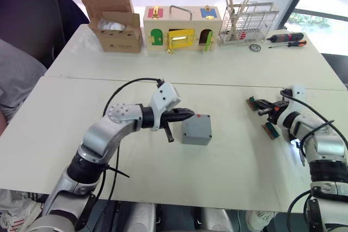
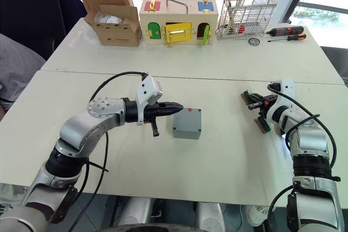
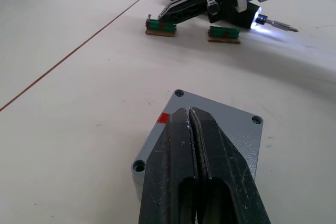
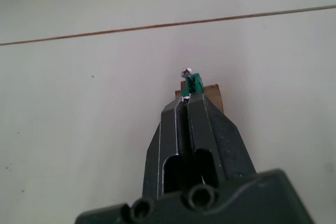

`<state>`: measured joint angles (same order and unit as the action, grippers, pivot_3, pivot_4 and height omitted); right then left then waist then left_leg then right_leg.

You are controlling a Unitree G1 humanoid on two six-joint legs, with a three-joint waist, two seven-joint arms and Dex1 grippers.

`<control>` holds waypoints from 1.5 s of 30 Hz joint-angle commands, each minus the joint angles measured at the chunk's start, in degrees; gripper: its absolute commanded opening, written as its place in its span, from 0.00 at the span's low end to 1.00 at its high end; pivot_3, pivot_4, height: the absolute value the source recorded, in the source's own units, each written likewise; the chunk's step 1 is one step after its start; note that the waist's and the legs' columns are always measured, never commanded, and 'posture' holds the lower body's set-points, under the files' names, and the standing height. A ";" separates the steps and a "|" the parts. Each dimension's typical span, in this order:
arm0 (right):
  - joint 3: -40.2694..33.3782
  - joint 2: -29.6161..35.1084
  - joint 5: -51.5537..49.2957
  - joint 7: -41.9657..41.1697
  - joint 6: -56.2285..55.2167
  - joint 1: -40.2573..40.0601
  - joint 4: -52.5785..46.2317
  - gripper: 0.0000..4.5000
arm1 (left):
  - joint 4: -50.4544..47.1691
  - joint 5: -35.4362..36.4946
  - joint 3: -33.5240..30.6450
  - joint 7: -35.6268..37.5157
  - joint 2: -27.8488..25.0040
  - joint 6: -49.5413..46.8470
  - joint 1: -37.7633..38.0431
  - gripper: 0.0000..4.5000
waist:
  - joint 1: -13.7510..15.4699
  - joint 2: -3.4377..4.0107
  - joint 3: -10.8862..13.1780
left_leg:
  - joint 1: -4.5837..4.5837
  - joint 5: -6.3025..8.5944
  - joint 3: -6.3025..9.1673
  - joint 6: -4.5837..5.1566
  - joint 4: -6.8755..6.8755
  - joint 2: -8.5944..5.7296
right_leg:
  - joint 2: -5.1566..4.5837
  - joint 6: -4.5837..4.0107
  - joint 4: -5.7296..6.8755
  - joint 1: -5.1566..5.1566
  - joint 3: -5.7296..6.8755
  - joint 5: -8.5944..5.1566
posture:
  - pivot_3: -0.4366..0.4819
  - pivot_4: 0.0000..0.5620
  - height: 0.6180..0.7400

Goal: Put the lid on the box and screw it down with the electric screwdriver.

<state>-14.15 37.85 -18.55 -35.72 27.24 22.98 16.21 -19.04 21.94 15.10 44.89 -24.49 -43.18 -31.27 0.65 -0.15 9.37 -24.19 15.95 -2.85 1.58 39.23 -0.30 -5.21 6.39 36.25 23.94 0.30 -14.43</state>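
Left end effector (image 3: 193, 129), fingers together, over lidded box (image 3: 220, 129).

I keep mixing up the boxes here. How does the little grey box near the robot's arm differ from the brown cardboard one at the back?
The grey box is shut flat on top; the cardboard box has its flaps open. The grey box looks smaller and smooth, the cardboard box bigger and creased. The grey box sits by the left gripper, the cardboard box at the far edge. Both stand on the white table.
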 commanded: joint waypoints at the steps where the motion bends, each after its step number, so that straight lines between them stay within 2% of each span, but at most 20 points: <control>1: -3.14 0.71 -2.04 0.78 1.09 0.27 -4.28 0.01 | -0.75 -0.10 0.33 0.33 0.07 1.42 -0.22 0.00 | 0.01 0.00 0.00 | 0.00 0.00 0.00 0.00 0.00 0.00 | 0.00 0.00 0.00 0.00 0.00 0.00 | 0.48 0.27 0.92; 9: -5.92 0.56 -6.29 0.97 4.76 -0.61 -12.42 0.01 | -0.66 -0.26 -0.08 0.89 -0.65 1.92 -0.09 0.00 | 0.03 0.00 0.00 | 0.00 0.00 0.00 0.00 0.00 0.00 | 0.00 0.00 0.00 0.00 0.00 0.00 | 0.48 0.27 0.92; 15: -2.86 0.51 -17.62 -3.99 15.38 -4.13 -31.47 0.01 | -5.09 2.39 -3.06 4.37 -7.87 -0.78 2.95 0.00 | -0.34 0.00 0.00 | 0.00 0.02 0.04 0.03 -0.06 0.06 | 0.04 0.00 0.00 0.03 -0.01 0.00 | 0.48 0.27 0.92; 20: 3.36 -1.51 -20.87 -4.21 19.60 -5.77 -38.78 0.01 | -8.85 5.56 -5.14 6.04 -12.76 -3.90 5.71 0.00 | 0.00 0.00 0.00 | 0.00 0.02 0.08 0.03 -0.06 0.09 | 0.03 -0.02 0.00 0.02 0.00 -0.01 | 0.48 0.27 0.92; 24: 6.63 -2.72 -20.13 -3.89 19.33 -6.73 -39.55 0.01 | -10.74 6.87 -5.08 6.16 -14.45 -5.32 7.14 0.00 | 0.18 -0.01 0.01 | -0.02 0.03 0.07 0.05 -0.06 0.00 | -0.06 -0.03 -0.03 0.01 0.01 -0.01 | 0.48 0.27 0.92; 29: 8.80 -2.49 -18.82 -4.52 18.37 -8.04 -38.31 0.01 | -11.81 7.16 -4.69 4.39 -13.86 -6.31 7.21 0.00 | 0.06 -0.01 0.01 | -0.02 0.05 0.05 0.08 -0.05 -0.06 | -0.13 -0.03 -0.03 0.01 0.01 -0.01 | 0.48 0.27 0.92; 45: 8.82 -3.46 -16.27 -3.74 16.08 -8.17 -34.68 0.01 | -11.16 7.05 -3.10 3.12 -12.63 -6.14 6.26 0.00 | 0.05 -0.01 0.01 | -0.02 0.05 0.06 0.08 -0.05 -0.04 | -0.05 -0.02 -0.02 0.01 0.02 -0.01 | 0.48 0.27 0.92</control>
<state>-4.76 34.76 -34.80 -39.61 44.31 14.26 -17.84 -29.37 28.80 12.33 48.26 -37.20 -49.96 -24.00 0.70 -0.16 9.38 -24.21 16.00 -2.79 1.66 39.18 -0.34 -5.26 6.36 36.23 23.96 0.33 -14.44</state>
